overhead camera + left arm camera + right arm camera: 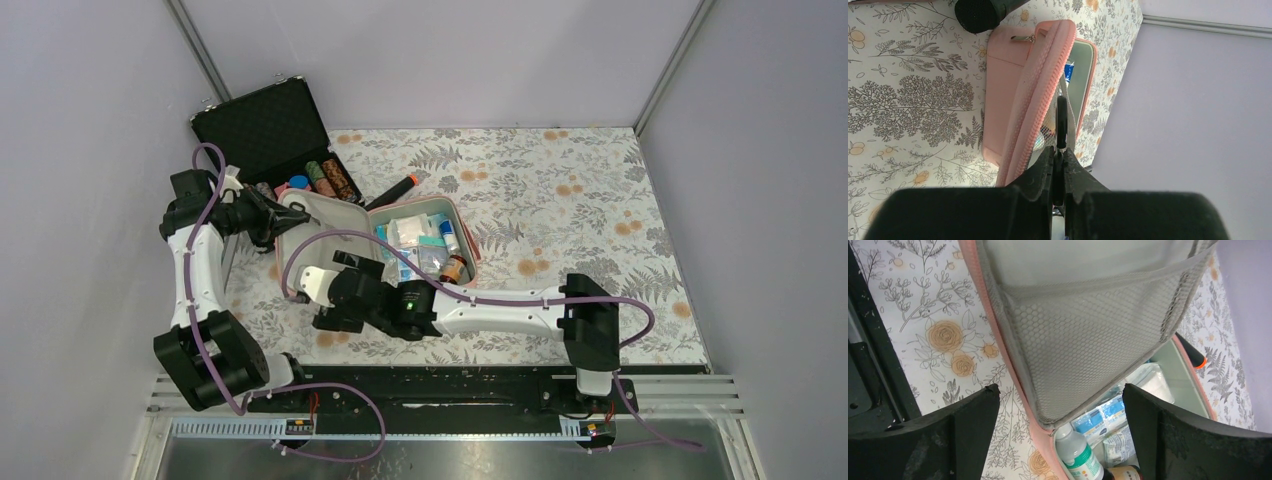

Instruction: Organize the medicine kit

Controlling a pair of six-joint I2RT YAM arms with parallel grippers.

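gripping a thin black tool by the raised lid (pixel 1004 90), left gripper (pixel 1058 156) is clenched over the pink medicine kit (pixel 325 215) at its far-left side. kit sits open, left of middle on the floral counter (pixel 560 200). lid tilted up on edge, pink zipper toward the left wrist view, grey mesh pocket (pixel 1088 340) on its inside. right gripper (pixel 1060 390) released, jaws spread wide, hovering at the near edge of the lid, contact can't tell. right half of kit holds white-green bottle (pixel 1075 452), amber bottle (pixel 455 268) and blue-white packets (pixel 1100 416). black tube (pixel 392 190) with orange tip lies just far of the kit. black case (pixel 265 125) with poker chips (pixel 322 178) at far left.
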